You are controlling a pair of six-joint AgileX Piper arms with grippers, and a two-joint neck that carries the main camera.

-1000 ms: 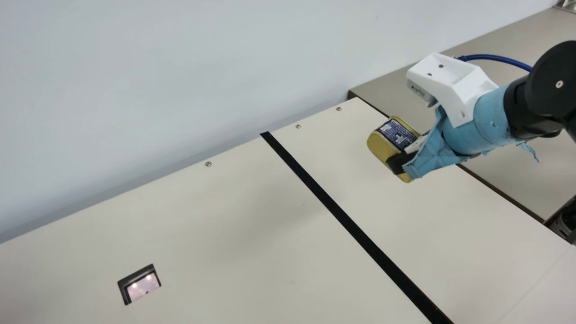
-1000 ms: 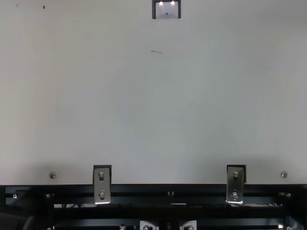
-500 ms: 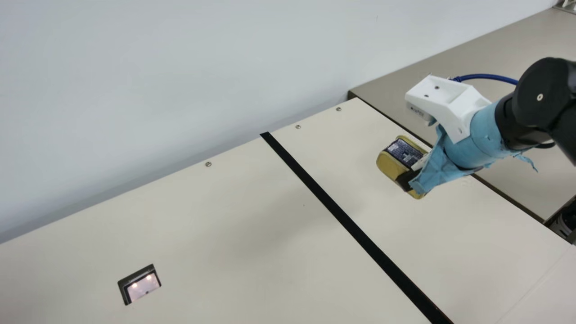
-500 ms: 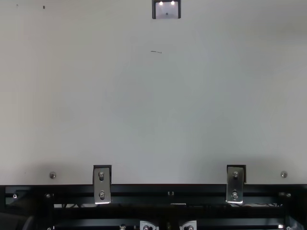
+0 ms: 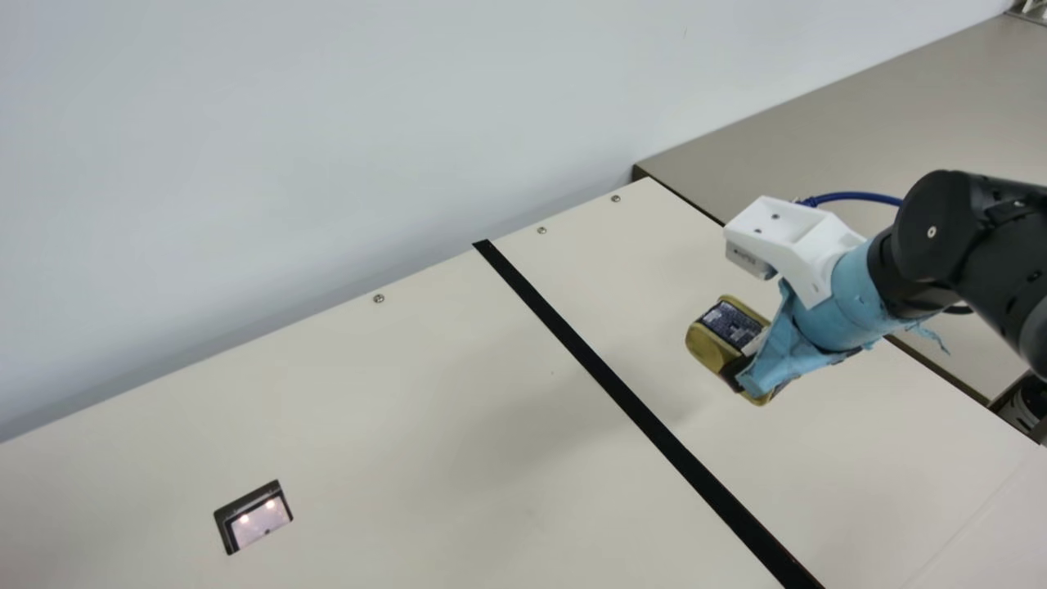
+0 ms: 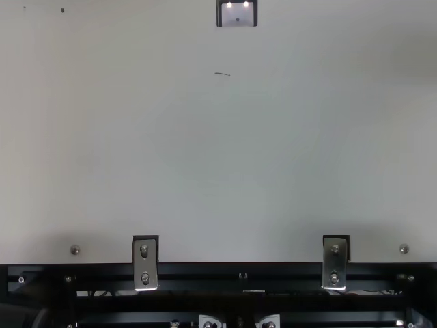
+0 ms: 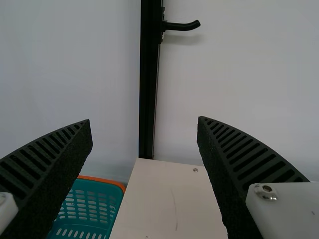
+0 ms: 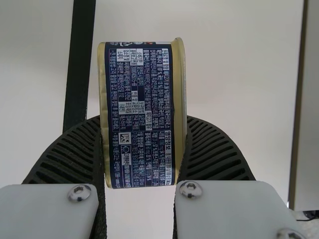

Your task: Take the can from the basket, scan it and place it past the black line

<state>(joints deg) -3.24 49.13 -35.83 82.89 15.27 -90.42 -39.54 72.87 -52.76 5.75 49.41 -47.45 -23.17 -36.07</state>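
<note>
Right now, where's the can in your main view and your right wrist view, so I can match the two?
Main view: right of centre, the can held in the right pincer.
Right wrist view: between the pincer's two fingers, dark label facing the camera.
Shared landmark: the black line, left of the can in the main view.

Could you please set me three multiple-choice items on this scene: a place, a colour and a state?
1. Where is the can?
A) on the scanner
B) in the right gripper
C) on the black line

2. What colour is the basket's rim?
A) white
B) black
C) orange

3. How is the left gripper?
A) open
B) shut
C) holding a cup

1 B: its jaws press both sides.
2 C: the left wrist view shows it.
3 A: its jaws stand apart.
</note>
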